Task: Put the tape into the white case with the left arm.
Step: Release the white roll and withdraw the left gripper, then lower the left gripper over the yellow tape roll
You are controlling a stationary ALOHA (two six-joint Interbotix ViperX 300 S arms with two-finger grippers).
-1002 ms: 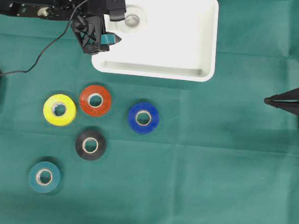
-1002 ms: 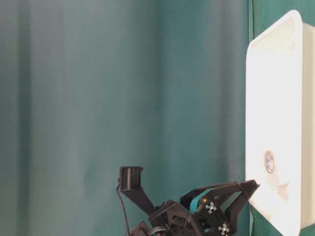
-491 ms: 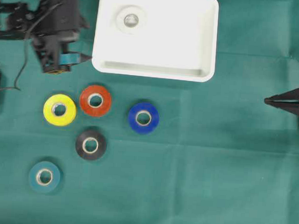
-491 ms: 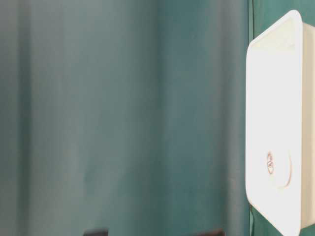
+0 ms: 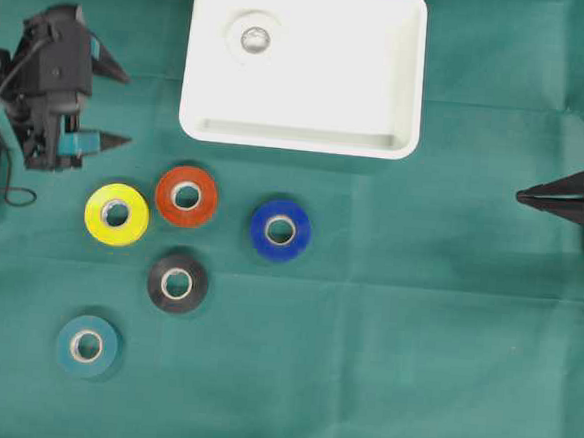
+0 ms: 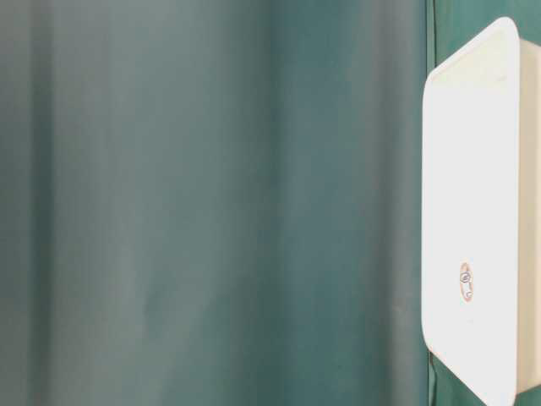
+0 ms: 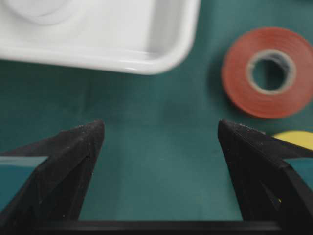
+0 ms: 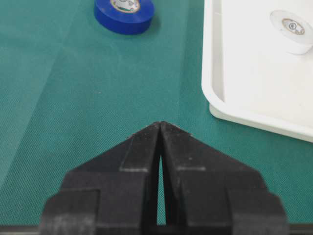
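the teal roll (image 5: 87, 345) is seen nearest the bottom edge of the overhead view, lying flat on the green surface (image 5: 414, 338). above it the black roll (image 5: 176, 283) lies alone, and beyond that a loose row is formed by the yellow roll (image 5: 117, 214), the red roll (image 5: 186, 197) and the blue roll (image 5: 280, 229); the yellow and red ones sit just beside each other, the blue one somewhat apart to the right. the left gripper (image 5: 119, 107) is found at the left edge, above the yellow roll, with its jaws spread wide and nothing held between them; only bare cloth is seen in the gap in its wrist view, with the red roll ahead to the right. the right gripper (image 5: 521, 197) is parked at the right edge, well apart from everything, its jaws pressed together into a point. farthest up, the white case (image 5: 406, 97) is set flat on the surface. a white roll of tape (image 5: 255, 38) is lying inside it, in the upper left corner.
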